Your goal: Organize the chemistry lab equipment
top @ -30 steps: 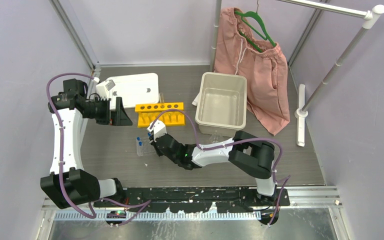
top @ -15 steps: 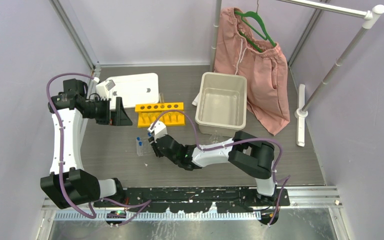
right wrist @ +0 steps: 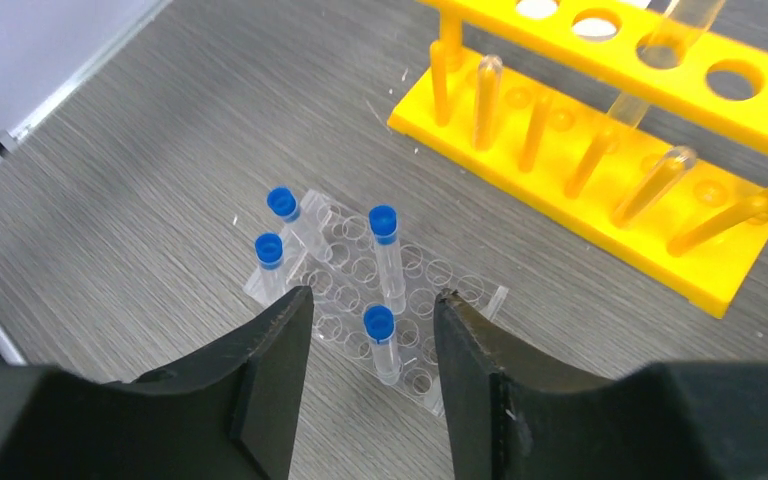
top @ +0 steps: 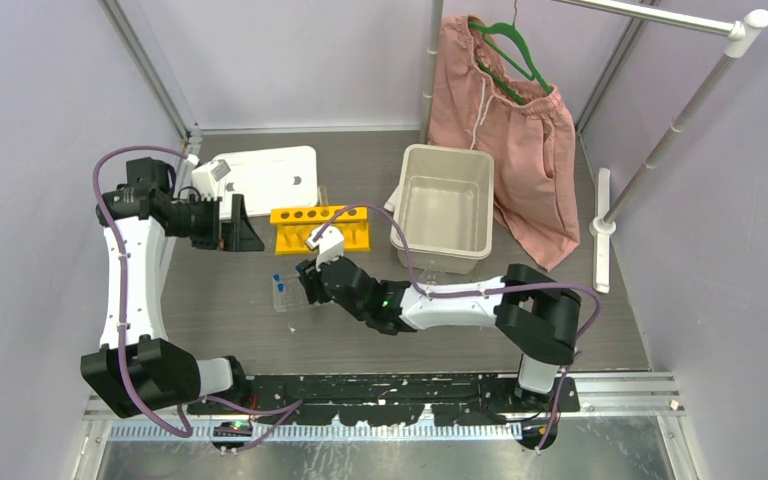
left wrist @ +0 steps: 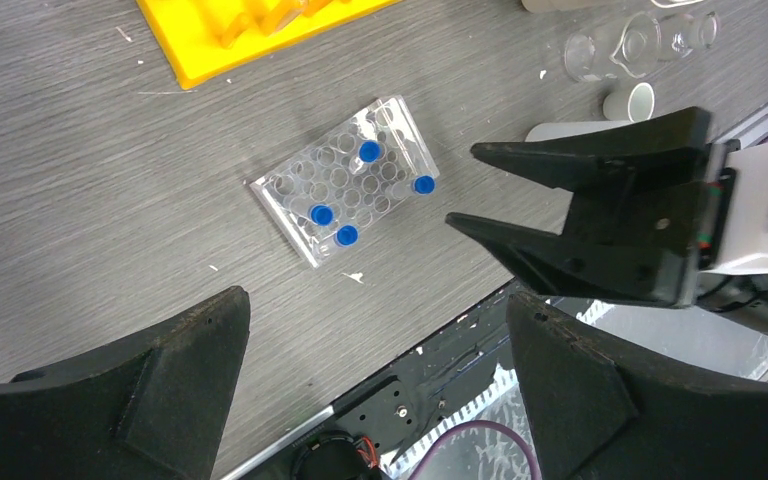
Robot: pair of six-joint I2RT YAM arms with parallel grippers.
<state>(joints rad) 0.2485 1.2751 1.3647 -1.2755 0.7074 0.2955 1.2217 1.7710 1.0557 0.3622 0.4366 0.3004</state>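
Toward the surface's (left wrist: 110, 200) near edge, my right jaws are hovering spread by the clear rack's (right wrist: 332, 300) blue-capped tube (right wrist: 379, 338); left jaws gaping, their camera showing glassware (left wrist: 600, 55).

Grey wood-grain tabletop (top: 610, 330), pale lilac walls (top: 30, 150) (evenly lit), white pole (top: 677, 125) right.
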